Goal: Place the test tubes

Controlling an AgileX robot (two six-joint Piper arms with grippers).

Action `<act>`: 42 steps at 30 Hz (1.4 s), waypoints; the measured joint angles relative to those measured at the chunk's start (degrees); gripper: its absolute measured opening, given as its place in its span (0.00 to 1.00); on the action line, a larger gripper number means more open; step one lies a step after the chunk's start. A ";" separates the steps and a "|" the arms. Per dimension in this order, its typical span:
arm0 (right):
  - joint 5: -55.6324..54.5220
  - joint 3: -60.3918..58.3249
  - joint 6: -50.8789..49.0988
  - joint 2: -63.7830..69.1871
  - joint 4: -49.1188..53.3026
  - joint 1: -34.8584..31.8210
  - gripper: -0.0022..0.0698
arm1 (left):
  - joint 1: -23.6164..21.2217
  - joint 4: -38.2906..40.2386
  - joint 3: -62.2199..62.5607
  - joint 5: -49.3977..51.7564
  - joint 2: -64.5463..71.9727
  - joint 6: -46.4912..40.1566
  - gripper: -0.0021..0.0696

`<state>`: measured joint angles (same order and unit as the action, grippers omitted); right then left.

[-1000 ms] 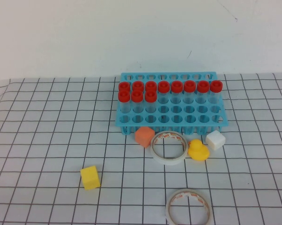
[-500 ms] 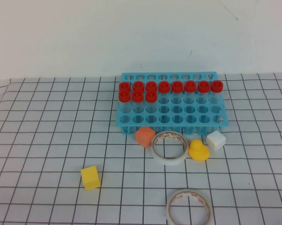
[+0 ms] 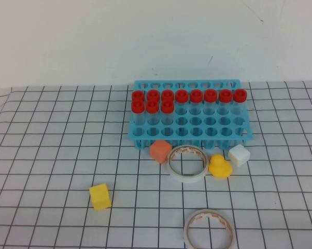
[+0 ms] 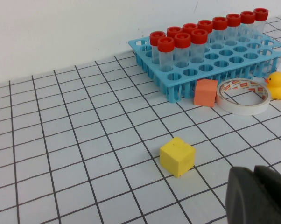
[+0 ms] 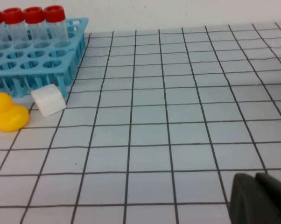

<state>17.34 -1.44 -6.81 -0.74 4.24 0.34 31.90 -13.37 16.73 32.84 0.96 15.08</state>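
The left pincer, a dark matte shape, is hanging low over the worktop, a white surface ruled in black squares. Its jaws are pressing together on nothing. A yellow cube with softly rounded edges is lying just ahead of it. Further out, an orange cube and a glossy tape roll are sitting just beside the front of the blue plastic rack.

The right pincer is likewise sitting closed and empty near the worktop. Well ahead of it, toward the left arm's side, a white cube and a smooth yellow duck are resting by the rack's corner.

The test tubes, clear cylinders with red caps, are standing upright in the rack's farther rows, well apart from both pincers. A second tape roll is lying flat, apart from the rest. Nothing is shifting since the earlier frame.
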 joint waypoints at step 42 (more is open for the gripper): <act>1.59 0.21 0.00 0.00 0.27 0.04 0.03 | -16.58 0.36 -9.87 -10.15 -1.66 -0.60 0.03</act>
<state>18.93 -1.23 -6.81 -0.74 4.52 0.38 15.32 -13.01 6.85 22.69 -0.70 14.48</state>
